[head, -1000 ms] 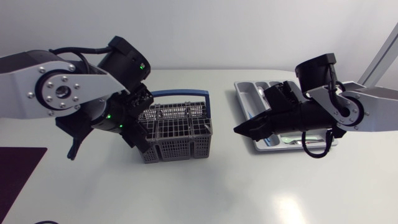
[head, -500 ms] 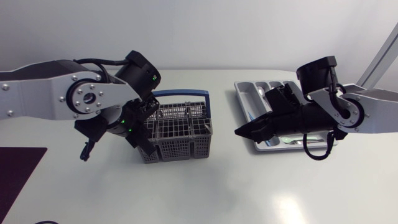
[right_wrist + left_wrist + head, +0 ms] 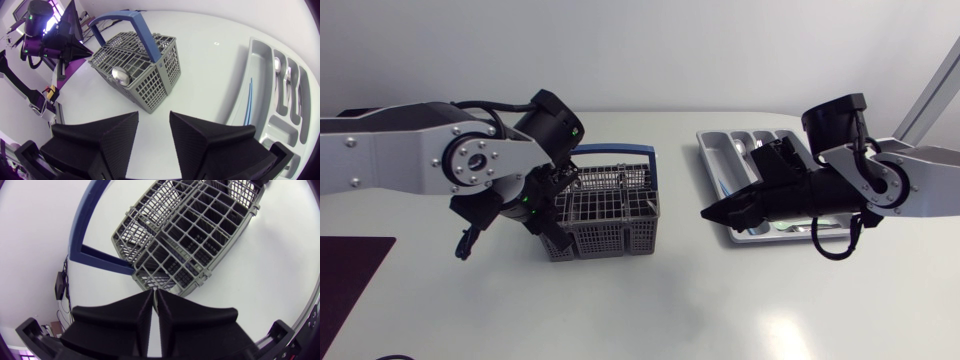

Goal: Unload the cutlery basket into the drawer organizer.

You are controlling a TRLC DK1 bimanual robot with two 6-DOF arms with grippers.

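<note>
The grey mesh cutlery basket (image 3: 610,210) with a blue handle (image 3: 615,152) stands mid-table. My left gripper (image 3: 550,200) is at the basket's left end. In the left wrist view its fingers (image 3: 154,294) are pressed together just at the basket's near corner (image 3: 155,277), and I see something thin between them. A spoon's bowl (image 3: 121,75) shows inside the basket (image 3: 145,80). The grey drawer organizer (image 3: 720,160) lies to the right, partly under my right arm. My right gripper (image 3: 708,213) hangs open and empty between basket and organizer (image 3: 260,55).
The organizer holds a spoon (image 3: 276,62), a fork (image 3: 290,75) and a thin blue utensil (image 3: 248,100). A dark purple mat (image 3: 345,275) lies at the table's front left. Bare white table lies in front of the basket.
My left arm has swung right, closer to the basket, and its fingers have come together. The right arm has barely moved.
</note>
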